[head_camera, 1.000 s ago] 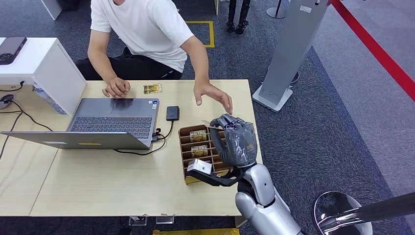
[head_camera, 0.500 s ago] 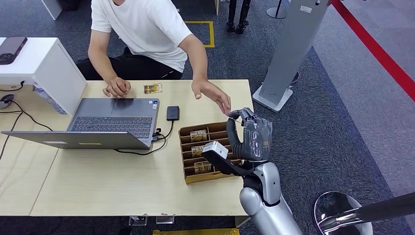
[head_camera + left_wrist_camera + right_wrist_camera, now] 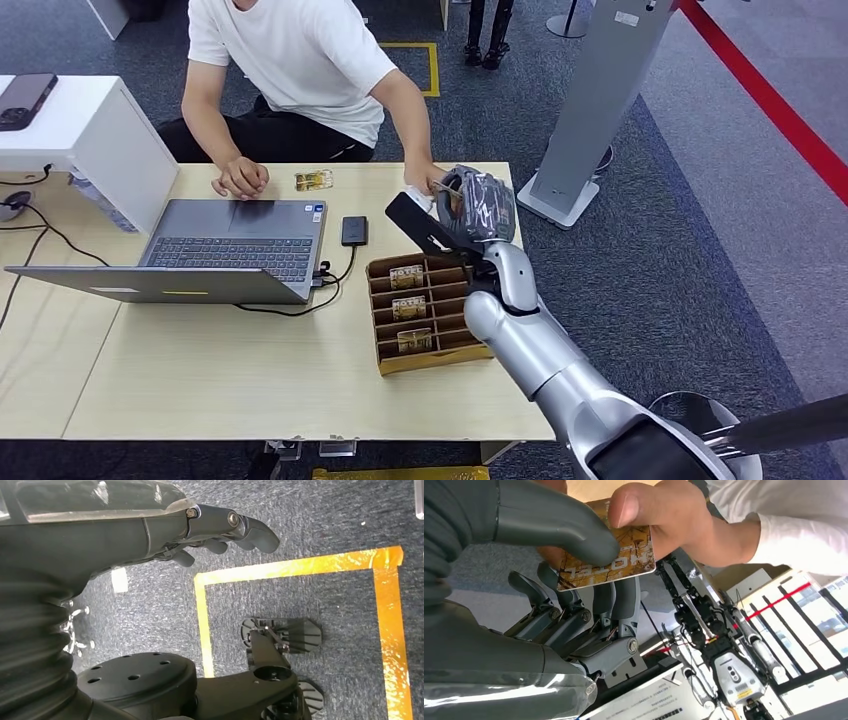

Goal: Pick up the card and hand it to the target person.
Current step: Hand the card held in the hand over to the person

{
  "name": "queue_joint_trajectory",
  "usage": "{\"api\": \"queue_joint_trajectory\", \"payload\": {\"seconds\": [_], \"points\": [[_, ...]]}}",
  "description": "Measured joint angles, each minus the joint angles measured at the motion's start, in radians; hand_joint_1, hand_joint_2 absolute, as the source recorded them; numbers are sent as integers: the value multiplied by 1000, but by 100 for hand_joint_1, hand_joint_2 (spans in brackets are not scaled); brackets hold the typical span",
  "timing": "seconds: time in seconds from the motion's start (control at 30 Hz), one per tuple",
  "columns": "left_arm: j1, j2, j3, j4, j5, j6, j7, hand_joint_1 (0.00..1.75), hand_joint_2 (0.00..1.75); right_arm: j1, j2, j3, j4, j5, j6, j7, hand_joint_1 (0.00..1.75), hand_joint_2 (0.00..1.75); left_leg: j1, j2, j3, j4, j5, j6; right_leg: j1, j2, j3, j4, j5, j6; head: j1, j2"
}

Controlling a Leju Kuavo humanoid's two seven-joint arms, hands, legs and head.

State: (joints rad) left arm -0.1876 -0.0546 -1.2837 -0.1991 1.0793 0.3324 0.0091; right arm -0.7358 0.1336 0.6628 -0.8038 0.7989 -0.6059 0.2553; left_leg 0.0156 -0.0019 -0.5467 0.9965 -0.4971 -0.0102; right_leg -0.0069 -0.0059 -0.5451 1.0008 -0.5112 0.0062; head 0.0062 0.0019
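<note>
- The right hand (image 3: 477, 203) was raised above the far edge of the wooden table (image 3: 200, 380), its thumb and fingers (image 3: 624, 600) pinching a gold hotel key card (image 3: 611, 562).
- The person's hand (image 3: 664, 515) gripped the same card from the other side, thumb pressed on its face, so both held it at once.
- In the head view that person's hand (image 3: 428, 180) met the robot's hand just beyond the card organizer (image 3: 425, 315), a cardboard tray with slotted rows that held more gold cards.
- The left hand (image 3: 220, 530) hung over grey carpet marked with yellow floor tape (image 3: 300, 567); its fingers were extended and held nothing.
- The person in a white T-shirt (image 3: 290, 60) sat at the far side, the other hand (image 3: 240, 178) resting on the table just beside a loose gold card (image 3: 312, 181).
- An open laptop (image 3: 215, 250) stood left of the organizer, with a small black device (image 3: 352, 231) between them.
</note>
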Motion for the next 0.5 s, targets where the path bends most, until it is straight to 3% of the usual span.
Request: {"api": "queue_joint_trajectory", "payload": {"seconds": [0.07, 0.2, 0.5], "points": [[3, 0, 0, 0, 2, 3, -1, 0, 175, -17, 7, 16, 48, -8, -2, 2, 162, 175, 0, 0, -1, 0, 0, 0, 0, 0, -1, 0, 0, 0, 0, 0], [5, 0, -1, 0, 0, -1, -6, 0, 175, -33, 11, 36, 111, -23, -7, 3, 0, 175, 0, 0, -1, 0, 0, 0, 0, 0, -1, 0, 0, 0, 0, 0], [4, 0, -14, 0, -14, -25, -21, 0, 175, -36, 11, 53, 175, -38, -15, -5, 0, 175, 0, 0, 0, 0, 0, 0, 0, 1, -1, 0, 0, 0, 0, 0]]}}
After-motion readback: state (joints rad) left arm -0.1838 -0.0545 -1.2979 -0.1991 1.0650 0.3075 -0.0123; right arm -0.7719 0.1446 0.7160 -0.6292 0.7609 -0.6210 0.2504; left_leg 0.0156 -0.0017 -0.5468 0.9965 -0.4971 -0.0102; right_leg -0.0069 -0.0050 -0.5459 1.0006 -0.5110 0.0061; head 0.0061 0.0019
